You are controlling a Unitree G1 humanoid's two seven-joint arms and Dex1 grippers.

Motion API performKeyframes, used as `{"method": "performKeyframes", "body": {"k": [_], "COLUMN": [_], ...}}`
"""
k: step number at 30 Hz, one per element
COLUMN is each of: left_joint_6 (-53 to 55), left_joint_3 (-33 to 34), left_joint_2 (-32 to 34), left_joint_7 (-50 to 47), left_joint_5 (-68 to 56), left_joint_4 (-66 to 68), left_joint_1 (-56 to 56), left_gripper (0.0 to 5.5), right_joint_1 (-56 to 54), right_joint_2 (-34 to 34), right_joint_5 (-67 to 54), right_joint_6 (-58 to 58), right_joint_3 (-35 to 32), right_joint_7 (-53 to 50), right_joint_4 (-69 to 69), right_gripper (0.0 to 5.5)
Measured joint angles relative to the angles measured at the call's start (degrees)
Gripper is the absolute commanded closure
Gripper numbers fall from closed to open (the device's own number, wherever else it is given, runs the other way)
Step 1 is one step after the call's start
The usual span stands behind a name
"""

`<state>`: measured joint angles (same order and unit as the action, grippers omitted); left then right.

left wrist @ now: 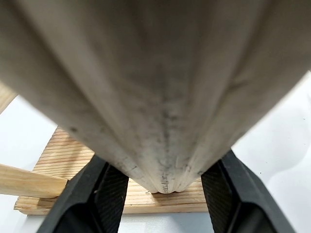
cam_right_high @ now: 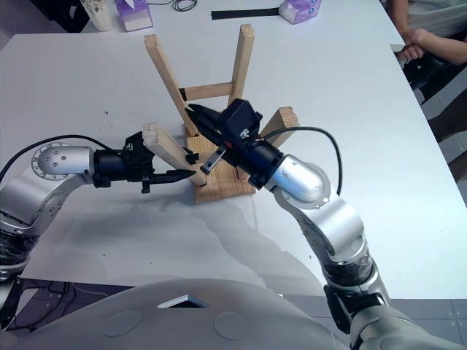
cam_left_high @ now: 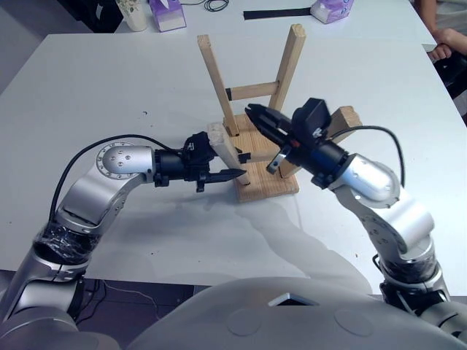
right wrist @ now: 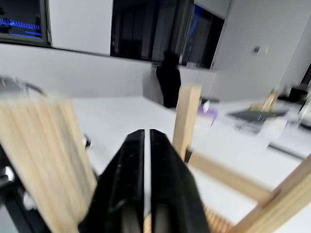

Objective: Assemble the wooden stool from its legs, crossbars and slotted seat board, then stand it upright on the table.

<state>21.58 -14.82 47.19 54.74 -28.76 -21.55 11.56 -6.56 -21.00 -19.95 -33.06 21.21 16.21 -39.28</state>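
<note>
While the left gripper [cam_left_high: 237,173] clamps one leg [cam_left_high: 221,144], three more show.

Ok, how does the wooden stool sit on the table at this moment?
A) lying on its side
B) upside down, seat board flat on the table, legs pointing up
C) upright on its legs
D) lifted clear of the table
B: the slotted seat board lies flat on the table while the legs point upward, the two far ones joined by a crossbar.
</note>
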Motion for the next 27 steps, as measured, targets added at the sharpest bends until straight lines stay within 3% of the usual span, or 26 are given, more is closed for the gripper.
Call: {"method": "performKeyframes", "body": {"k": [5,13,17,21,24,27], "left_joint_6": [0.05,0.03,-0.2,-1.02,-1.28,-1.19], "left_joint_3": [-0.84,-1.06,-0.93,-0.33,0.06,0.44], "left_joint_2": [0.01,0.0,-0.09,-0.2,-0.22,-0.29], "left_joint_7": [0.79,0.99,0.32,-0.3,-0.91,-1.8], "left_joint_5": [0.5,0.54,0.56,0.6,0.59,0.58], "left_joint_4": [0.65,0.91,0.67,0.09,-0.57,-1.49], "left_joint_1": [1.04,1.0,0.35,-0.79,-1.41,-2.55], "left_gripper": [3.43,3.43,3.43,3.43,3.43,3.43], "right_joint_1": [4.17,5.72,-0.13,-9.26,-14.17,-10.62], "right_joint_2": [-2.01,1.58,6.29,7.53,2.42,-6.68], "right_joint_5": [8.59,1.93,-11.99,-29.42,-38.51,-32.93], "right_joint_6": [7.67,4.18,-0.55,-2.98,-2.83,-1.04], "right_joint_3": [6.07,1.11,-6.53,-18.11,-30.5,-44.24], "right_joint_7": [0.36,1.68,0.02,-7.83,-12.66,-12.33], "right_joint_4": [5.09,1.81,-7.5,-10.39,-8.47,1.96], "right_gripper": [5.48,5.48,5.48,4.93,4.55,4.0]}}
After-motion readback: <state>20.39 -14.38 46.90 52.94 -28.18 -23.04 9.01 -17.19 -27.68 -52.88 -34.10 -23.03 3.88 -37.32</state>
